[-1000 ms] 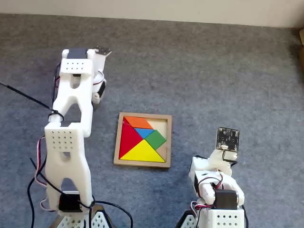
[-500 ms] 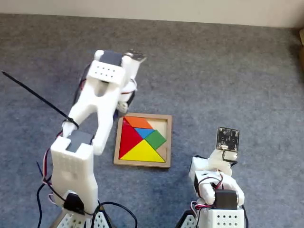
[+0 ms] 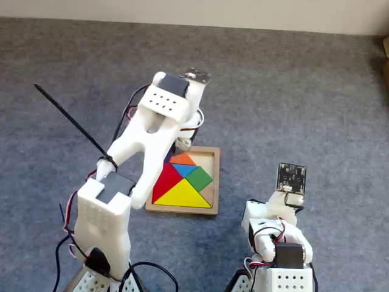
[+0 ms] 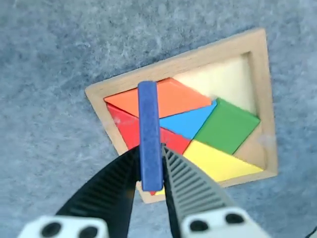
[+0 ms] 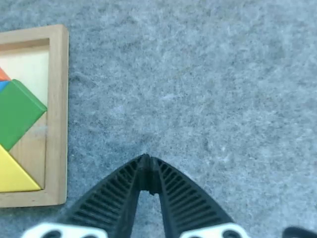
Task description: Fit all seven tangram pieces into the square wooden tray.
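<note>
The left tool [image 4: 151, 168] pinches the blue piece [image 4: 147, 124] on edge by its flat faces, above the tray [image 4: 261, 99]; thin, stiff, light wood, probably slick. The right tool [image 5: 147, 171] rests pressed together right of the tray

Left arm [image 3: 152, 134] overhangs tray [image 3: 216, 182] (carpet [image 3: 292, 91] open).

The left end effector [image 4: 150, 154], arm extended, pinches a blue piece [image 4: 147, 114]; right end effector [image 5: 148, 164], arm folded back, is closed.
</note>
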